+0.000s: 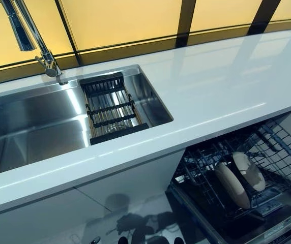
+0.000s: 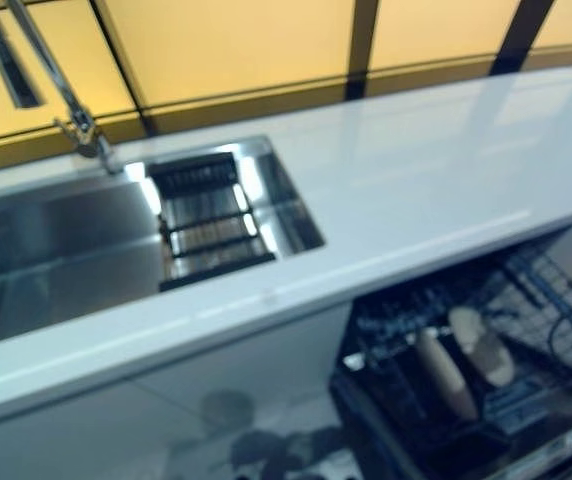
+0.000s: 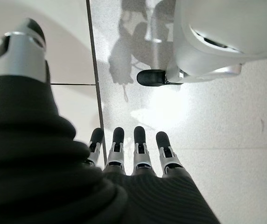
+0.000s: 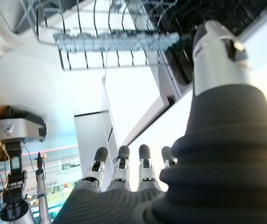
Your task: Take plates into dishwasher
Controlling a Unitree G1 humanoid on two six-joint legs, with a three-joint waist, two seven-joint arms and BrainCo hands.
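Observation:
Two pale plates [image 1: 241, 179] stand on edge side by side in the lower rack [image 1: 209, 168] of the open dishwasher, under the white counter at the lower right; they also show in the right eye view [image 2: 463, 368]. Neither hand shows in the eye views. My left hand [image 3: 129, 149] hangs over the pale floor with straight fingers and holds nothing. My right hand [image 4: 124, 170] hangs beside the dishwasher with straight fingers and holds nothing; a wire rack [image 4: 105, 39] shows past it.
A steel sink [image 1: 38, 127] with a black drainer basket [image 1: 110, 109] and a tall faucet [image 1: 38, 46] is set in the white counter [image 1: 222, 86]. White cabinet fronts [image 1: 110, 193] stand below the sink.

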